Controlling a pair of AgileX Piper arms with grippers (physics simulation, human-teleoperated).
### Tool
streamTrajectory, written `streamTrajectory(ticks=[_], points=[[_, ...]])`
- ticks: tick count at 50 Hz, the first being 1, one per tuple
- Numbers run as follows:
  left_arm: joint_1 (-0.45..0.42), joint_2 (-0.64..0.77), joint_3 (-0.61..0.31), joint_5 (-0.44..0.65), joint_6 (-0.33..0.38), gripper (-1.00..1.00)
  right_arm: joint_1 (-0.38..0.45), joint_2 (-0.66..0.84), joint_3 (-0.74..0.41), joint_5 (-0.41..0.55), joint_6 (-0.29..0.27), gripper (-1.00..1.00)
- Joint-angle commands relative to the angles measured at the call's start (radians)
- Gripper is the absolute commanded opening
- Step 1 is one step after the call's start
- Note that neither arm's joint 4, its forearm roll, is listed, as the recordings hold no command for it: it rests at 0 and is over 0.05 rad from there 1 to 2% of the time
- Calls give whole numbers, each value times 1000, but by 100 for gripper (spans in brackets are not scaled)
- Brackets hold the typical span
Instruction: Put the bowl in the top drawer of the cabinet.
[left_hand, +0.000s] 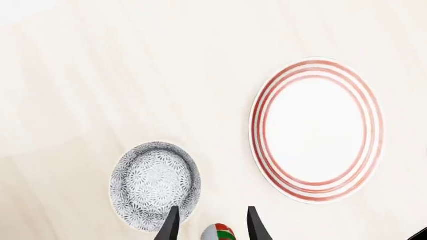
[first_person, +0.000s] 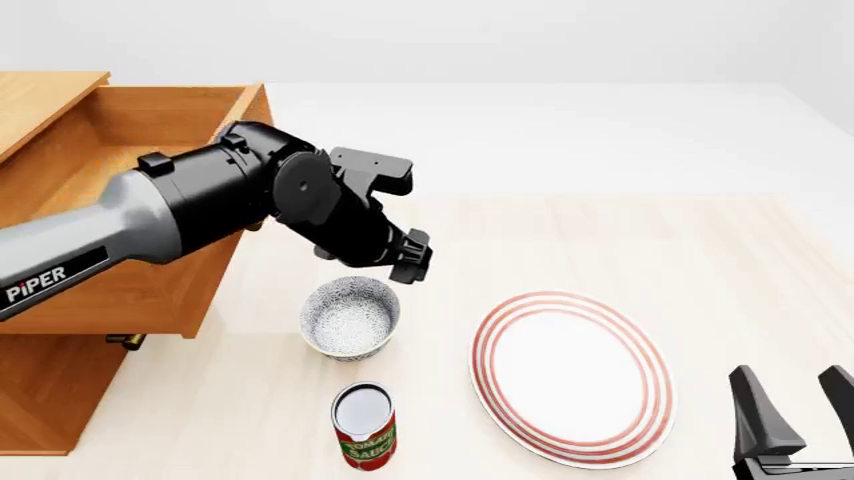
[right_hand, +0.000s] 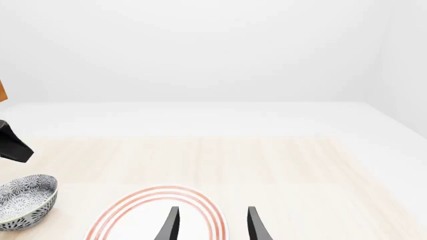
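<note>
The speckled blue-grey bowl (first_person: 351, 318) stands upright on the table, just right of the cabinet (first_person: 54, 400). The top drawer (first_person: 134, 280) is pulled out and open, its inside partly hidden by my left arm. My left gripper (first_person: 408, 258) hangs above the bowl's far right side, pointing down. In the left wrist view the left gripper (left_hand: 213, 209) is open and holds nothing, with the bowl (left_hand: 155, 185) beside one finger (left_hand: 172, 225). My right gripper (first_person: 794, 400) is open low at the front right, away from the bowl (right_hand: 23, 200).
A tomato sauce can (first_person: 364, 425) stands just in front of the bowl. A large red-ringed white plate (first_person: 571, 375) lies to the bowl's right, between it and the right gripper (right_hand: 213, 209). A brass handle (first_person: 123, 340) shows under the drawer's front.
</note>
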Motion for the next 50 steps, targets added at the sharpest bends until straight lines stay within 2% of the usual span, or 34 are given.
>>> streamTrajectory(ticks=[1, 5, 16, 17, 19, 27, 50], points=[[-16, -12, 48, -15, -30, 100, 0, 0, 0, 0, 0, 100], [-22, -20, 80, -26, -42, 100, 0, 0, 0, 0, 0, 100], [-14, 2, 73, -36, -26, 100, 0, 0, 0, 0, 0, 100], [11, 27, 41, -32, 8, 100, 0, 0, 0, 0, 0, 100], [26, 43, 24, -30, 27, 100, 0, 0, 0, 0, 0, 100], [68, 95, -19, -35, 70, 100, 0, 0, 0, 0, 0, 100], [11, 86, 82, -111, -10, 100, 0, 0, 0, 0, 0, 100]])
